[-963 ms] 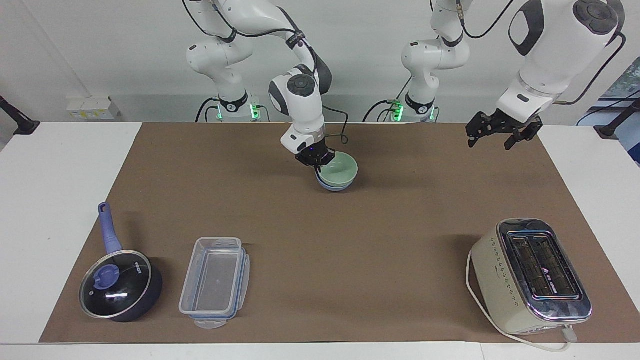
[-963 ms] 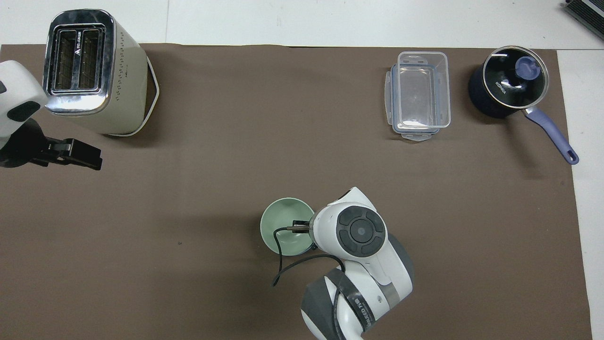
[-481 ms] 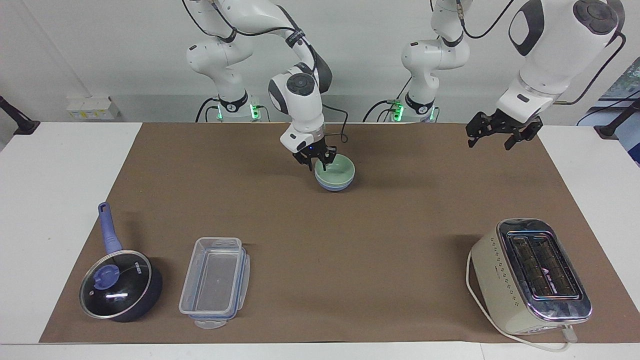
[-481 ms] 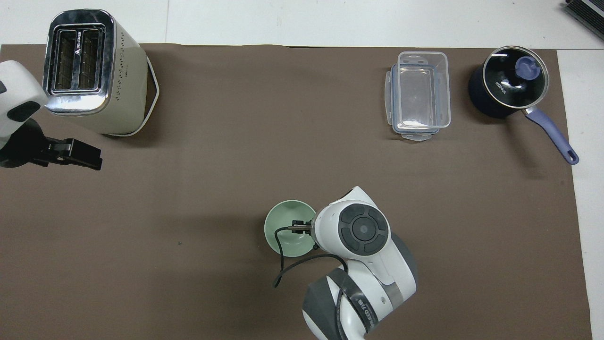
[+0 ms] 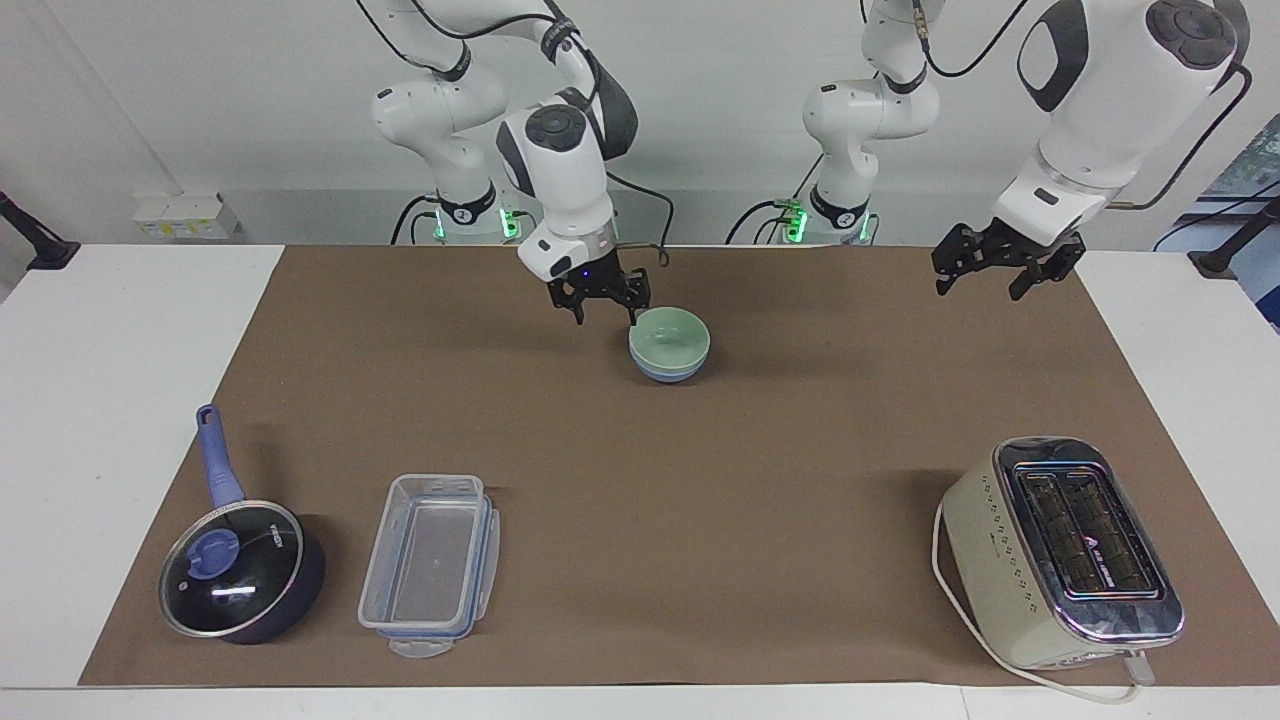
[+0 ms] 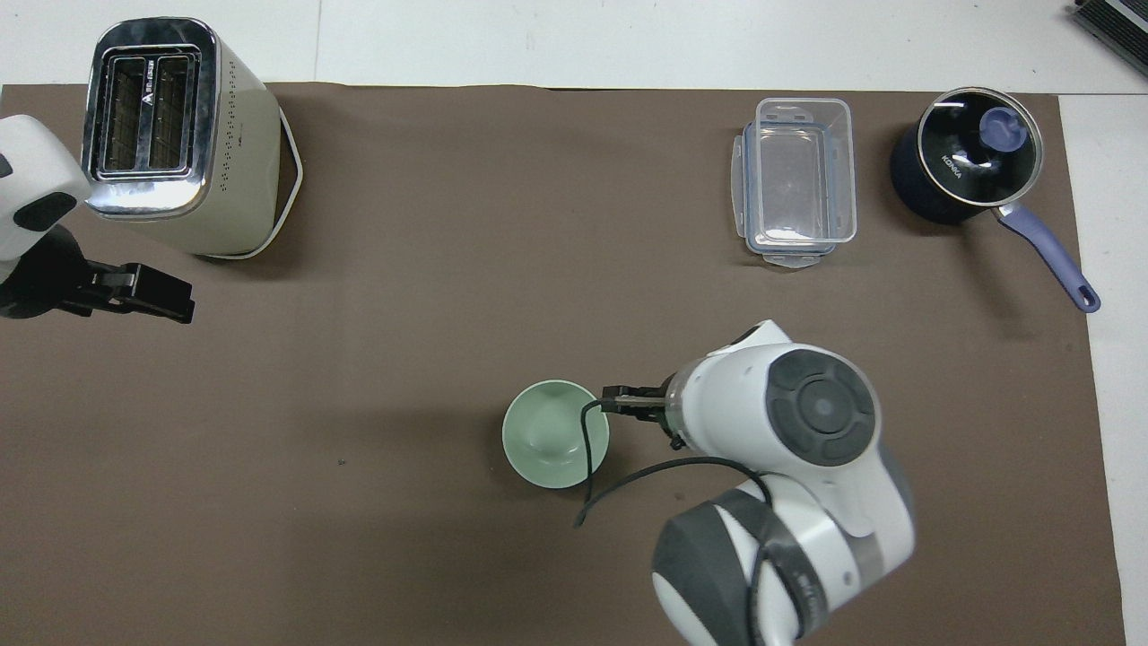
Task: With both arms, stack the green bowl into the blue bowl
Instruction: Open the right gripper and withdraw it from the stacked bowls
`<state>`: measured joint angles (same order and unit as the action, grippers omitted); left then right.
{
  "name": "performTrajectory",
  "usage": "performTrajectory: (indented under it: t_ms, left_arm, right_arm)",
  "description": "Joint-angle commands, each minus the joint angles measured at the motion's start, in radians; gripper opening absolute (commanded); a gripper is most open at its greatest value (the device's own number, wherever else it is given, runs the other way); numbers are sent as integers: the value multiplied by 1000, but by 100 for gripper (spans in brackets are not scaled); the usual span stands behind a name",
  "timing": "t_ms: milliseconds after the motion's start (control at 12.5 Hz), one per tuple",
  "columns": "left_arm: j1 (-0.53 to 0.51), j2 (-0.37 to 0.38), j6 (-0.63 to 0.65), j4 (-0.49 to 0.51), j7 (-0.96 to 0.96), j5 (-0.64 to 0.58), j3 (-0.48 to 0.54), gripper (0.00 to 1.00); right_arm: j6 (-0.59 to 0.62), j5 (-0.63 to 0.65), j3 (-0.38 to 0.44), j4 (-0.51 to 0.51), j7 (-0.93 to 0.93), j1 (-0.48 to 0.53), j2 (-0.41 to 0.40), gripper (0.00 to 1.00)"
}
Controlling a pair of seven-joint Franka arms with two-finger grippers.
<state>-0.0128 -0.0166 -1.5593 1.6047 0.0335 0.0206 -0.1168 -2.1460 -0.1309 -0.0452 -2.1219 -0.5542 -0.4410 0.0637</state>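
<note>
The green bowl (image 5: 669,340) sits nested in the blue bowl (image 5: 668,374). My right gripper (image 5: 606,303) hangs spread beside them, holding nothing; my left gripper (image 5: 978,278) waits, spread.

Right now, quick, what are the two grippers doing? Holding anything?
Left gripper: open, empty, waiting in the air over the mat.
Right gripper: open, empty, up beside the green bowl.
</note>
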Motion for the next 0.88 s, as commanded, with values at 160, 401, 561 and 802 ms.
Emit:
performTrajectory:
  t_ms: [160, 401, 561, 802]
  left_arm:
    - [-6, -6, 16, -15, 2, -19, -6, 100]
    - [-6, -6, 16, -15, 2, -19, -6, 100]
    - [-6, -6, 16, -15, 2, -19, -6, 100]
    - [-6, -6, 16, -15, 2, -19, -6, 100]
  right_arm:
    - [208, 61, -4, 164, 186, 214, 64, 100]
    - [329, 145, -5, 334, 256, 300, 41, 100]
    - [432, 151, -4, 431, 302, 353, 33, 100]
    - [564, 189, -5, 557, 364, 404, 10, 100]
